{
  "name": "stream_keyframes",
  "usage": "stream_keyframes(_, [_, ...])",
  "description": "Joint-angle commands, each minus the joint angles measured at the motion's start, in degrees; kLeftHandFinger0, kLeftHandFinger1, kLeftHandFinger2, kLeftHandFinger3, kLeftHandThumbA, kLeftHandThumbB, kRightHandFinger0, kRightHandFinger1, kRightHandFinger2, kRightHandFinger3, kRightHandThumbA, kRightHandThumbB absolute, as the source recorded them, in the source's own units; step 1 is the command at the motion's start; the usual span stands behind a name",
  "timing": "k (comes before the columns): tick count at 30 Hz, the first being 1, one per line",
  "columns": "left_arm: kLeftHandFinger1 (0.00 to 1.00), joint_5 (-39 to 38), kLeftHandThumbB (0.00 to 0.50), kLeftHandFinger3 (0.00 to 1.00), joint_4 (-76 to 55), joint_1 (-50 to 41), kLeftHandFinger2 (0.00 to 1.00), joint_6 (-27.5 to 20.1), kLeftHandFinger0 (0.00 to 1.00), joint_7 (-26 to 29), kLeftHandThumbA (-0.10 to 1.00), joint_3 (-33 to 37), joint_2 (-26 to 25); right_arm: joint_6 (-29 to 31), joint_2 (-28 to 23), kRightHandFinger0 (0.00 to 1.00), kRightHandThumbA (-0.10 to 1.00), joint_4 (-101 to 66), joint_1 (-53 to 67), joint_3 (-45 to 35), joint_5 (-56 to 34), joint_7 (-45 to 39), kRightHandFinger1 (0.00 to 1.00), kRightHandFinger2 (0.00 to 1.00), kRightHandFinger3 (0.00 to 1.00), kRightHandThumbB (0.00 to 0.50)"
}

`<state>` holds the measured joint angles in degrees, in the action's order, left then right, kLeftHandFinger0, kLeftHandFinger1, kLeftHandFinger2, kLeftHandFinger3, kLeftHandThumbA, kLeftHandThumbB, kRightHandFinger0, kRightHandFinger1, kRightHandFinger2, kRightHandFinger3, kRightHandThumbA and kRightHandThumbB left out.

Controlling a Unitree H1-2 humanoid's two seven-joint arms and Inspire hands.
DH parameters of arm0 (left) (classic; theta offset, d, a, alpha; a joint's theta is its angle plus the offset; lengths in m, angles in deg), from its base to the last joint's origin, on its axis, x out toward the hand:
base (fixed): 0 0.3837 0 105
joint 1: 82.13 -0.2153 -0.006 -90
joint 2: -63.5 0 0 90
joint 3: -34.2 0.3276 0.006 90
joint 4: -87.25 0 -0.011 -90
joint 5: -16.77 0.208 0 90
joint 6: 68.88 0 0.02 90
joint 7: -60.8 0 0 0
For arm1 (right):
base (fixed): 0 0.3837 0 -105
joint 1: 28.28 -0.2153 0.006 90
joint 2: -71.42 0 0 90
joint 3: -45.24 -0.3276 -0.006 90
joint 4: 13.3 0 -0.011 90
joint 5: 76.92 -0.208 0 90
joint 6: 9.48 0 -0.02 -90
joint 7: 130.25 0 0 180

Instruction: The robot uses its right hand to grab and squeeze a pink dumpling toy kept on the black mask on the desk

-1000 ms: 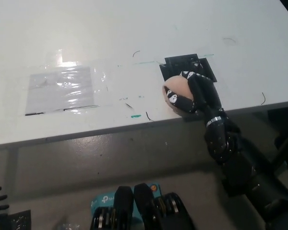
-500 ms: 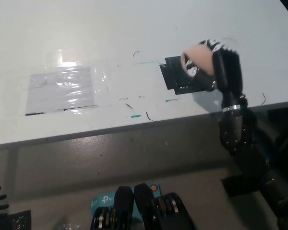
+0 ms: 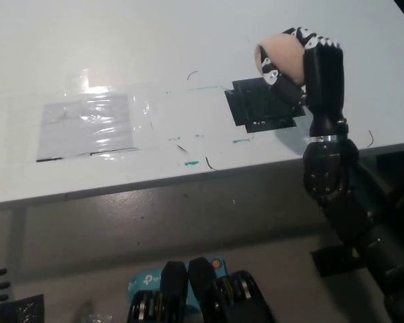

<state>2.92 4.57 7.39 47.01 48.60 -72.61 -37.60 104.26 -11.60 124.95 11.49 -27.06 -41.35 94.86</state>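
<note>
The right hand (image 3: pixel 308 62) is gripping the pink dumpling toy (image 3: pixel 281 57) above the black mask (image 3: pixel 264 104), fingers clenching round it, so I judge squeezing evenly without letting it slip is mattering most.

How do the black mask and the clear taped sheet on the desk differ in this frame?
The black mask is dark, small and near the desk's right front edge; the clear taped sheet is glossy, larger and lies to the left. The right hand holds the pink dumpling toy over the mask. Both lie flat.
</note>
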Motion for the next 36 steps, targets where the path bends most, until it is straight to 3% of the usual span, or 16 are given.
stream_keyframes(1, [0.72, -1.0, 0.123, 0.87, -2.1, 0.8, 0.78, 0.0, 0.72, -0.2, 1.00, -1.3, -1.4, -4.8, -0.4, 0.00, -0.10, -1.5, -3.3, 0.3, -2.6, -12.8, 0.15, 0.56, 0.36, 0.099])
stream_keyframes(4, [0.73, -0.5, 0.114, 0.89, -1.8, 0.7, 0.80, -0.8, 0.72, -0.4, 1.00, -0.7, -1.8, -9.4, -0.8, 0.00, -0.10, -0.9, -3.3, 1.0, -3.0, -20.6, 0.18, 0.55, 0.55, 0.008])
stream_keyframes(6, [0.73, -0.5, 0.111, 0.89, -1.5, 0.8, 0.80, -1.2, 0.71, -0.7, 1.00, -0.5, -1.9, -10.6, -0.7, 0.00, -0.10, 1.2, -3.3, 1.4, -2.7, -22.3, 0.16, 0.48, 0.53, 0.000])
stream_keyframes(9, [0.73, -0.9, 0.115, 0.87, -1.7, 1.0, 0.78, -0.4, 0.71, -0.5, 1.00, -0.8, -1.8, -12.0, -0.8, 0.03, -0.10, 6.1, -3.3, 3.0, -1.4, -25.1, 0.24, 0.53, 0.82, 0.026])
stream_keyframes(10, [0.72, -0.8, 0.118, 0.86, -1.7, 1.1, 0.78, -0.3, 0.71, -0.4, 1.00, -0.8, -1.8, -11.0, -0.8, 0.00, -0.10, 7.2, -3.1, 2.9, -1.6, -24.5, 0.20, 0.43, 0.85, 0.037])
stream_keyframes(11, [0.72, -0.8, 0.124, 0.85, -1.7, 1.1, 0.77, -0.3, 0.70, -0.3, 1.00, -0.9, -1.8, -11.3, -0.7, 0.03, -0.10, 7.3, -3.1, 2.9, -1.9, -25.0, 0.23, 0.48, 0.88, 0.008])
stream_keyframes(12, [0.70, -0.9, 0.128, 0.84, -1.5, 1.3, 0.76, -0.4, 0.68, -0.3, 1.00, -0.9, -1.7, -11.4, -0.8, 0.14, -0.10, 7.9, -3.1, 2.8, -2.3, -25.7, 0.34, 0.58, 0.93, 0.001])
stream_keyframes(13, [0.70, -0.9, 0.130, 0.84, -1.4, 1.2, 0.75, -0.5, 0.68, -0.2, 1.00, -0.9, -1.7, -11.3, -0.9, 0.19, -0.10, 8.2, -3.1, 2.8, -2.3, -25.8, 0.36, 0.56, 0.95, 0.000])
stream_keyframes(14, [0.69, -0.8, 0.113, 0.84, -1.2, 1.3, 0.74, -0.7, 0.68, -0.2, 1.00, -0.9, -1.6, -12.6, -1.1, 0.35, -0.10, 7.8, -3.0, 3.1, -1.9, -26.6, 0.53, 0.70, 1.00, 0.000])
stream_keyframes(16, [0.69, -0.6, 0.120, 0.85, -1.0, 1.0, 0.74, -1.5, 0.67, -0.4, 1.00, -0.7, -1.5, -15.0, -1.4, 0.42, -0.10, 7.9, -2.9, 3.7, -0.9, -27.8, 0.58, 0.74, 1.00, 0.019])
stream_keyframes(17, [0.70, -0.6, 0.114, 0.85, -1.0, 1.0, 0.76, -1.4, 0.68, -0.3, 1.00, -0.7, -1.5, -16.0, -1.5, 0.61, -0.10, 7.9, -3.0, 4.1, -0.5, -28.4, 0.81, 1.00, 1.00, 0.039])
stream_keyframes(18, [0.70, -0.6, 0.113, 0.85, -1.0, 1.1, 0.77, -1.2, 0.69, -0.2, 1.00, -0.7, -1.5, -17.4, -1.6, 0.72, -0.10, 7.9, -3.1, 4.6, 0.1, -29.2, 0.92, 1.00, 1.00, 0.043])
stream_keyframes(19, [0.71, -0.7, 0.109, 0.84, -1.3, 1.1, 0.77, -0.5, 0.70, 0.1, 1.00, -0.9, -1.3, -19.4, -1.8, 0.95, -0.06, 7.8, -3.3, 5.2, 0.7, -30.6, 1.00, 1.00, 1.00, 0.053])
stream_keyframes(20, [0.71, -0.6, 0.103, 0.85, -1.4, 1.0, 0.78, -0.6, 0.71, 0.0, 1.00, -0.8, -1.4, -22.0, -1.8, 1.00, 0.07, 7.1, -3.4, 5.7, 1.0, -32.2, 1.00, 1.00, 1.00, 0.081])
stream_keyframes(31, [0.72, -0.9, 0.098, 0.89, -1.6, 0.8, 0.78, 0.2, 0.71, 0.0, 1.00, -0.8, -1.4, -24.8, -1.6, 1.00, 0.38, 0.1, -0.3, 5.2, 0.5, -32.2, 1.00, 1.00, 1.00, 0.284])
stream_keyframes(36, [0.73, -1.0, 0.084, 0.88, -1.8, 0.8, 0.79, 0.1, 0.72, -0.1, 1.00, -0.8, -1.3, -25.1, -1.9, 1.00, 0.70, -6.1, 1.3, 4.5, 0.9, -31.2, 1.00, 1.00, 1.00, 0.402])
